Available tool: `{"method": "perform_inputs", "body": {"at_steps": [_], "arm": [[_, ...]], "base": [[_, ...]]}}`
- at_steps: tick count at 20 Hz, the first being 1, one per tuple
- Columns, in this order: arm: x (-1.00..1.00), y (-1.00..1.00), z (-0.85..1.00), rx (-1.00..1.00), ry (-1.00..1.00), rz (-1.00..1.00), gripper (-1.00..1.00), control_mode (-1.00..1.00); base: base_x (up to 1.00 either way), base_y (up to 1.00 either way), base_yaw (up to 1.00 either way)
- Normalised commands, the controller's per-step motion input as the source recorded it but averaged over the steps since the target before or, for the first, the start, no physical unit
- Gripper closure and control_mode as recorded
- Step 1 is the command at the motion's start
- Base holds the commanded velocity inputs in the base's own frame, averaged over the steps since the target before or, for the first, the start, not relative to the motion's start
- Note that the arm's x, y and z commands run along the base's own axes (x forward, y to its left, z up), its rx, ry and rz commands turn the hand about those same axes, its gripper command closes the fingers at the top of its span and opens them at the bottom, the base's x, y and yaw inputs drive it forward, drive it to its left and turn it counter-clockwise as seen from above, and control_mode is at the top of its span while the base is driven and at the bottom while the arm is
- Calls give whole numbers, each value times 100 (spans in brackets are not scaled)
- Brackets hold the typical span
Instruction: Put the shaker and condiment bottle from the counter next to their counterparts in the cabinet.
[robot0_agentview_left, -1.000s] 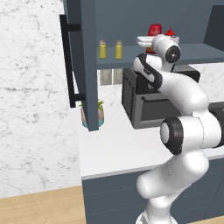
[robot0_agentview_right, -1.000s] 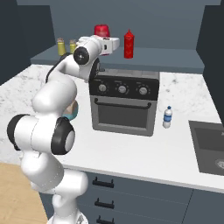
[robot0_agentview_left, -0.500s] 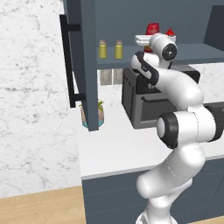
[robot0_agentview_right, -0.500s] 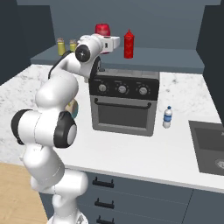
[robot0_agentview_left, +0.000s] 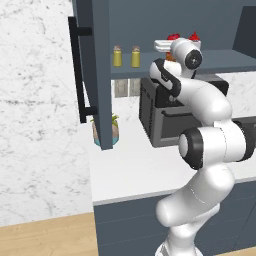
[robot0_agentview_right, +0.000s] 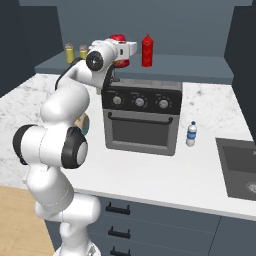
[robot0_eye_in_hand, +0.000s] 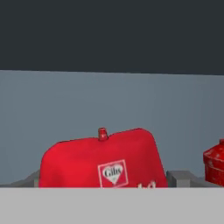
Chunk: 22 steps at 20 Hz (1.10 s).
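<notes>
- the small red squeeze bottle with the printed label is up inside the dark slate-blue wall cabinet, at the white two-finger gripper, with its nozzle showing at its top in the hand view; the plain all-red squeeze bottle stands just beside it on the shelf.
- the fingers sit either side of the labelled bottle, but i cannot tell whether they clamp it or have let go.
- two yellow-green shakers with pale caps already stand side by side further along the shelf.
- judging by its look, the bottle is light, soft-walled plastic, a bit slick; hold it at mid-body, gently.
- room is tight: the neighbouring bottle is close, and the black toaster oven sits just under the shelf edge.
- the open door with the long black bar handle stands well apart.
</notes>
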Motion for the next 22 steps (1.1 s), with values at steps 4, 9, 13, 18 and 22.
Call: {"method": "perform_inputs", "body": {"at_steps": [4,9,13,18,22], "arm": [[0,0,0,0,0,0,-100,-100],[0,0,0,0,0,0,-100,-100],[-1,0,-1,0,0,0,-100,-100],[-30,0,-2,0,-2,0,-100,-100],[-46,-3,0,0,-6,0,-100,-100]], "base": [[0,0,0],[0,0,0],[0,0,0],[0,0,0],[0,0,0]]}}
